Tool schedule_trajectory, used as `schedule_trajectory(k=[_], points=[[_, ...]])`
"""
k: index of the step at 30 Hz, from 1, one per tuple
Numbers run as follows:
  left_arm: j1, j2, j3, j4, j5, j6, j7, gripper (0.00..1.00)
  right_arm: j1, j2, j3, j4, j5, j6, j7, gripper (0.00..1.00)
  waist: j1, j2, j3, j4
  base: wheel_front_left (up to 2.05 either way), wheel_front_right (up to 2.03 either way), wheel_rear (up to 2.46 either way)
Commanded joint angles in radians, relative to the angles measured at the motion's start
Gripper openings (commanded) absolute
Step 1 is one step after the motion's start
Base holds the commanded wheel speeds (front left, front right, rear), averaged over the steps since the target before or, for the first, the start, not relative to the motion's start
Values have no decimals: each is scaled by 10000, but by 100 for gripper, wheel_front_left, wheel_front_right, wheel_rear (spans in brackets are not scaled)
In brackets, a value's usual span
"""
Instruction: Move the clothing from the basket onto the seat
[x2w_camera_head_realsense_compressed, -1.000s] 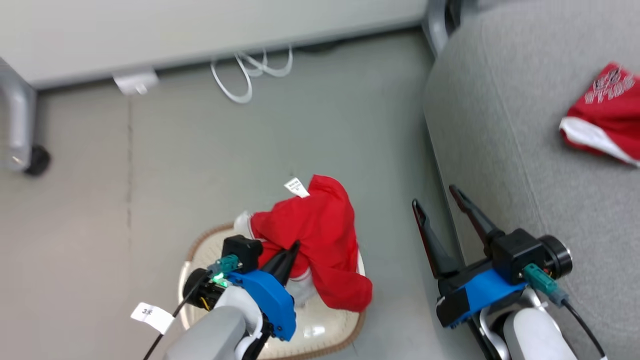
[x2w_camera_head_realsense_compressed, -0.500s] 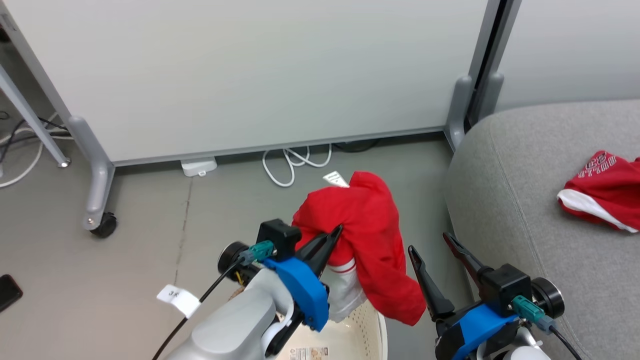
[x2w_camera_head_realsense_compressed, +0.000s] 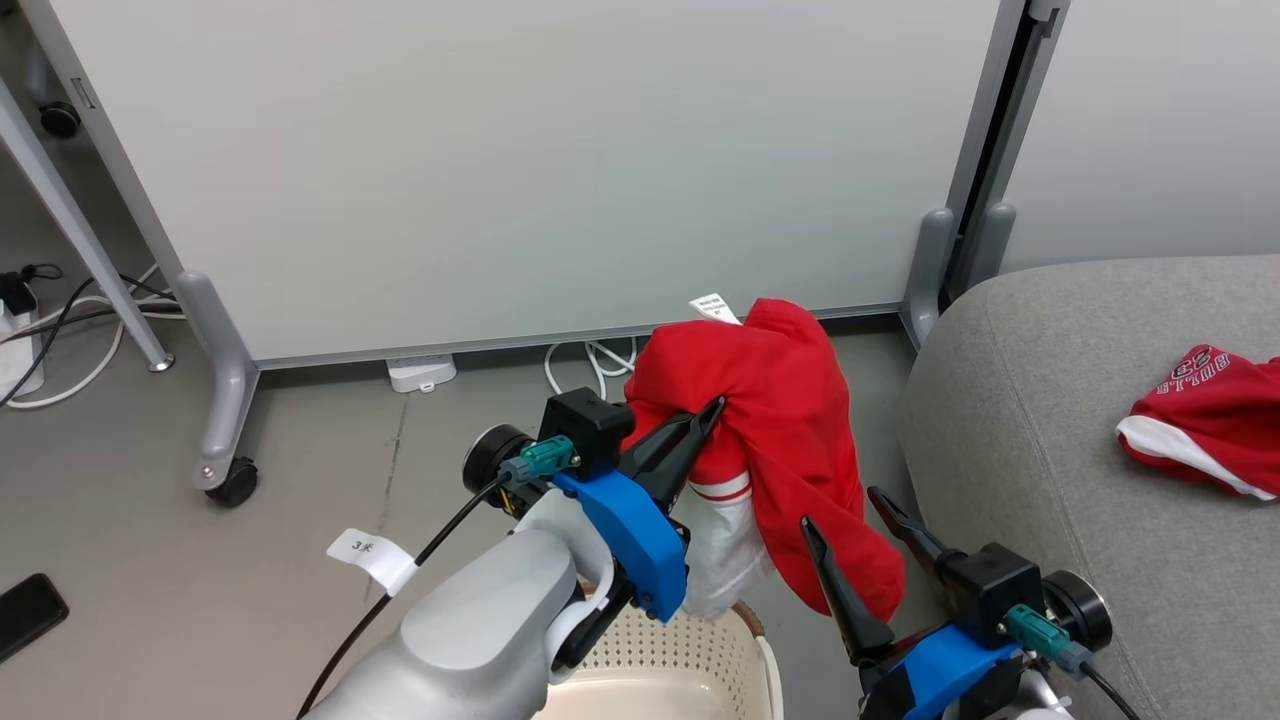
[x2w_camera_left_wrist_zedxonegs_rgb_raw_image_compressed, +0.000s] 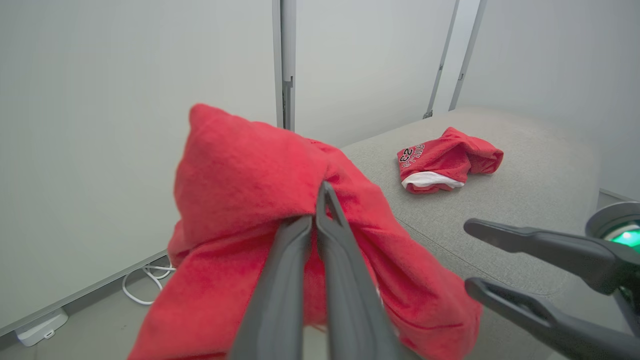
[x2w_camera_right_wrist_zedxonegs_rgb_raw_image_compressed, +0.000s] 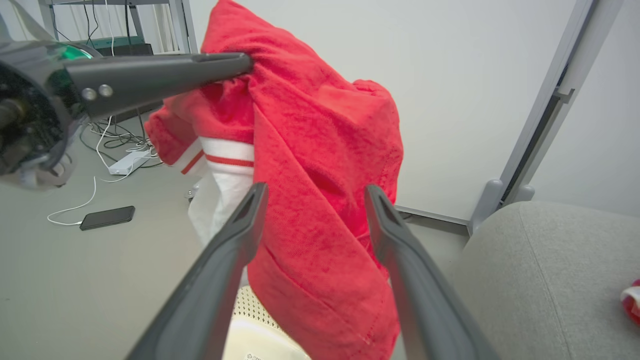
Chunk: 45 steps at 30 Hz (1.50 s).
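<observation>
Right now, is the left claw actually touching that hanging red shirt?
Touching. The left wrist view shows the left gripper shut, with a fold of the red jersey pinched at its tips.

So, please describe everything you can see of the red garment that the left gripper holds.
The red garment is soft crumpled fabric with a white section crossed by thin red stripes and a small white label at its top. The left gripper is shut on a fold of it, so it hangs in the air above the basket, beside the sofa. The open right gripper is near its lower end; whether they touch is unclear.
</observation>
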Motion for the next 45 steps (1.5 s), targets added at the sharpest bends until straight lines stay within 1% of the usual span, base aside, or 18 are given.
schedule_trajectory(k=[1, 7, 13, 20, 22, 27, 32, 33, 34, 35, 36, 45], points=[[-72, 3, 65, 4, 51, -71, -52, 0, 160, -5, 17, -37, 76, 5, 3, 100, 1, -1, -3, -8, 0, 0, 0], [-4, -33, -15, 84, 77, -71, -53, 0, 33, -5, 153, 151, 237, 5, 118, 100, 1, -1, 50, -12, 0, 0, 0], [-145, -65, -116, 181, 136, -70, -53, 0, -660, -6, 598, 818, 416, 5, 293, 100, 1, -1, 160, 3, 0, 0, 0], [-248, -128, -231, 244, 165, -70, -53, 0, -1748, -6, 924, 2150, 445, 3, 190, 100, 1, -1, 263, 72, 0, 0, 0], [-289, -167, -283, 246, 136, -70, -53, 0, -2189, -3, 1096, 2831, 540, 5, 132, 100, 1, -1, 289, 114, 0, 0, 0], [-349, -212, -421, 234, 92, -70, -54, 0, -2892, -6, 1147, 4052, 417, 5, 80, 100, 1, -1, 312, 182, 0, 0, 0], [-400, -241, -532, 235, 9, -70, -54, 0, -3446, -6, 1304, 5008, 560, 5, -123, 100, 1, -1, 311, 218, 0, 0, 0], [-401, -243, -546, 237, 3, -70, -54, 0, -3532, -6, 1344, 5162, 614, 3, -167, 77, 1, -1, 306, 222, 0, 0, 0], [-405, -245, -561, 237, -9, -70, -54, 0, -3609, -5, 1375, 5288, 695, 3, -212, 63, 1, -1, 300, 225, 0, 0, 0], [-406, -247, -564, 235, -9, -70, -54, 0, -3683, -5, 1390, 5384, 776, 5, -289, 10, 1, -1, 294, 225, 0, 0, 0], [-406, -248, -572, 234, -1, -70, -54, 0, -3752, -5, 1420, 5472, 816, 5, -385, 0, 1, -1, 287, 225, 0, 0, 0], [-357, -228, -509, 279, 29, -70, -54, 0, -4038, -5, 1692, 6098, 1109, 5, -849, 0, 1, -1, 234, 177, 0, 0, 0]])
